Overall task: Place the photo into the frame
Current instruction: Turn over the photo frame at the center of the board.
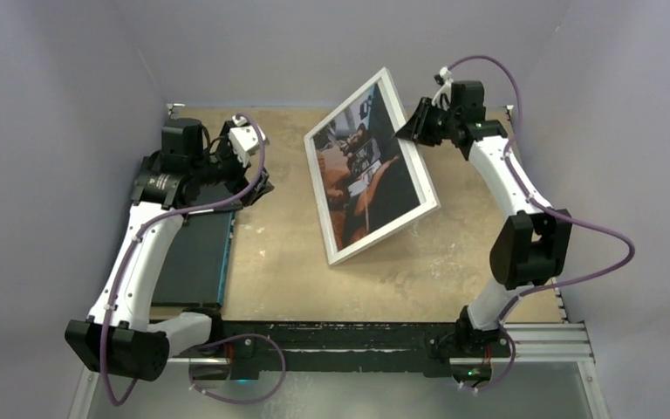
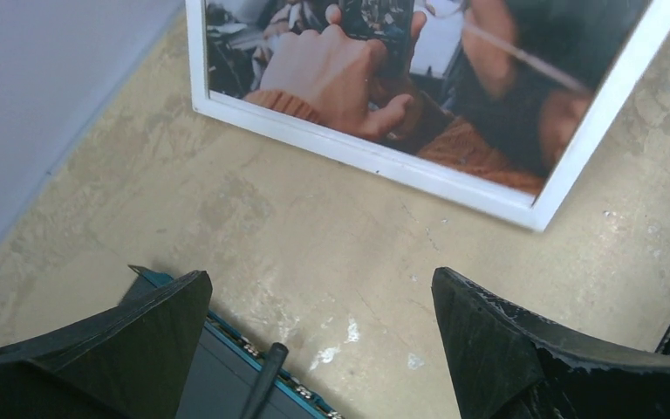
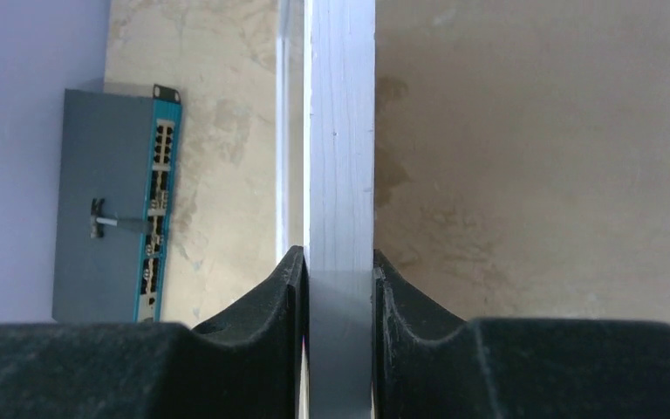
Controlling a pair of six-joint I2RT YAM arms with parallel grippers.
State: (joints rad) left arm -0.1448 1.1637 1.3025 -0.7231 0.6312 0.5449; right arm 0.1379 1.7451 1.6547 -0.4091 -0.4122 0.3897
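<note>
White frame (image 1: 321, 196) stands tilted, photo (image 1: 368, 170) inside.

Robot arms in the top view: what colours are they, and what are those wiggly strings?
The left arm and right arm have smooth white tubes joined by chunky black joints. The strings are purple cables looping alongside each arm. The left tool and right tool each have two thick black wedge-shaped fingers.

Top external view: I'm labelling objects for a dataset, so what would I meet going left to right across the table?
dark flat board → left gripper → frame with the photo in it → right gripper on its edge
</note>
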